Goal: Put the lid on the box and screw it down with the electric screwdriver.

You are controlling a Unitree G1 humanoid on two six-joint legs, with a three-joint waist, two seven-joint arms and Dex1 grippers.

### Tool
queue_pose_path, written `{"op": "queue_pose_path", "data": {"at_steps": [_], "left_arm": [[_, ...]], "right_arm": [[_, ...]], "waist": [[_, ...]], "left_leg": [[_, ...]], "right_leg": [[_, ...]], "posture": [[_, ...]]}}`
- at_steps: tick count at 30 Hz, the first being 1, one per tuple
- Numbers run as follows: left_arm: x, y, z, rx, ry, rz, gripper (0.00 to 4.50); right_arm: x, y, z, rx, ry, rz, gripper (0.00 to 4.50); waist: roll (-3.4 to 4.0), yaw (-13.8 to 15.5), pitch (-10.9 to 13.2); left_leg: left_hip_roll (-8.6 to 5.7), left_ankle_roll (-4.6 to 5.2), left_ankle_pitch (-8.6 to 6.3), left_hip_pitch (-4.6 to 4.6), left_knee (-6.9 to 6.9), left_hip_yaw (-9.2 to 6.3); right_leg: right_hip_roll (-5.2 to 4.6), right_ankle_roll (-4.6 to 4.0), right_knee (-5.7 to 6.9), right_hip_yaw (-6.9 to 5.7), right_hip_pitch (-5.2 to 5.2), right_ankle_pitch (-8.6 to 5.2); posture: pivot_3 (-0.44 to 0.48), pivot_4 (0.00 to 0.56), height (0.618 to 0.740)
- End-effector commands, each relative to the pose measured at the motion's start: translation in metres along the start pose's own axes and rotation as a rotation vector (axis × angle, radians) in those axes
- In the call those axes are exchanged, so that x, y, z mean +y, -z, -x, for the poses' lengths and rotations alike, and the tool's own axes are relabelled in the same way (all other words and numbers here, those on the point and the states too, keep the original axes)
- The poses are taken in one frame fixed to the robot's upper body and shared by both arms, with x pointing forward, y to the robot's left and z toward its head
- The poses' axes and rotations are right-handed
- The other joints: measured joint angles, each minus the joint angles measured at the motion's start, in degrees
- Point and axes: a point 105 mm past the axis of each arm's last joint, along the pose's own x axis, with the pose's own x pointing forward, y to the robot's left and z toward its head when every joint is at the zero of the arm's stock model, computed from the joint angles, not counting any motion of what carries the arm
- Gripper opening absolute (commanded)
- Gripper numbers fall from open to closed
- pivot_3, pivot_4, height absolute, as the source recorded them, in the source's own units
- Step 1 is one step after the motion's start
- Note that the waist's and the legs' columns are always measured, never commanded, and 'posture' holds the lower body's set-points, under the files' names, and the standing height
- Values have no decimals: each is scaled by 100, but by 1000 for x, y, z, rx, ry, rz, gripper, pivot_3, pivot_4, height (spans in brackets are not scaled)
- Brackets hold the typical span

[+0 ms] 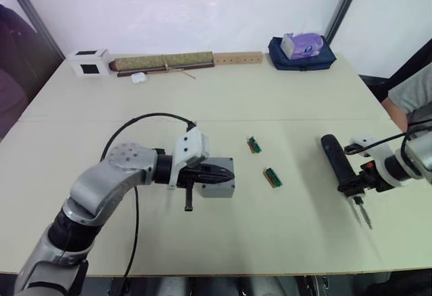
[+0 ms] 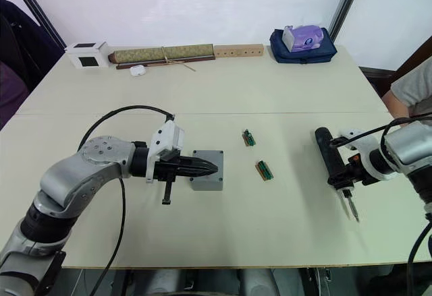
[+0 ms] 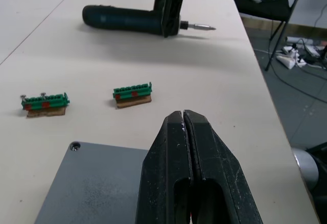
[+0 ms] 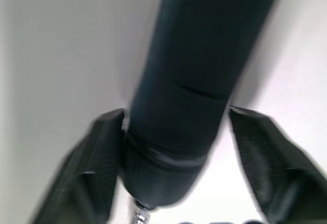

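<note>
Left pincer (image 2: pixel 210 168) closed, empty, over lid (image 2: pixel 209 172); right pincer (image 2: pixel 342 171) spread around electric screwdriver (image 2: pixel 329 154).

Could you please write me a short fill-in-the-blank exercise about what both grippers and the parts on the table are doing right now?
1. The left gripper has its fingers ____ and sits over the grey box.
2. The right gripper has a finger on each side of the electric ____.
3. Between the box and that tool lie ____ small green screw holders.
4. The tool lies flat on the ____.

Missing words: shut; screwdriver; two; table
</note>
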Motion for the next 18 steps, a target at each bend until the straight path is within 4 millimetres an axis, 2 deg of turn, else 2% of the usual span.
{"op": "queue_pose_path", "data": {"at_steps": [1, 5, 8, 12, 14, 15, 16, 18], "left_arm": [[0, -11, 3, -34, -13, -39, 0], [0, -7, 6, -28, -27, -23, 0], [6, -3, 12, -14, -57, -21, 0], [15, -2, 19, -4, -87, -26, 0], [19, -3, 24, 0, -98, -26, 0], [23, -2, 27, 9, -105, -25, 0], [27, 1, 31, 28, -116, -24, 0], [32, 5, 36, 51, -128, -23, 0]], "right_arm": [[7, 1, -11, 22, -37, 21, 1812], [-1, 2, -6, 6, -9, 21, 1796], [0, -18, 9, -114, -31, 67, 1796], [15, -59, 41, -405, -122, 114, 1796], [28, -86, 67, -665, -160, 165, 1796], [34, -103, 86, -855, -143, 186, 1796], [44, -111, 99, -978, -142, 200, 1796], [57, -116, 109, -1084, -139, 206, 1796]], "waist": [[-6, -2, -3], [-15, 0, -9], [-15, -4, -8], [21, -24, 10], [31, -12, 16], [37, -2, 20], [40, 13, 21], [41, 29, 21]], "left_leg": [[1, 0, 0, 0, 0, 0], [2, 0, 0, 2, 0, -1], [3, 0, 0, 2, 0, -1], [0, 0, 0, 2, 0, 9], [0, 0, 0, 2, -1, 12], [0, 0, 0, -2, -5, 10], [0, 0, 0, -5, -5, 8], [-1, -1, 0, -8, -13, 1]], "right_leg": [[1, 0, 0, 0, 0, 0], [0, 0, 0, 0, 3, 0], [-1, 0, 0, -1, 3, 0], [-2, 0, 3, 3, -4, 1], [-2, 1, 7, 5, -8, 1], [1, 0, 14, 5, -16, 1], [2, 0, 17, 4, -19, 1], [4, 0, 16, 1, -22, 1]], "posture": [[0, 150, 740], [0, 150, 740], [0, 150, 740], [0, 150, 740], [0, 150, 740], [0, 150, 740], [0, 150, 740], [0, 150, 740]]}}
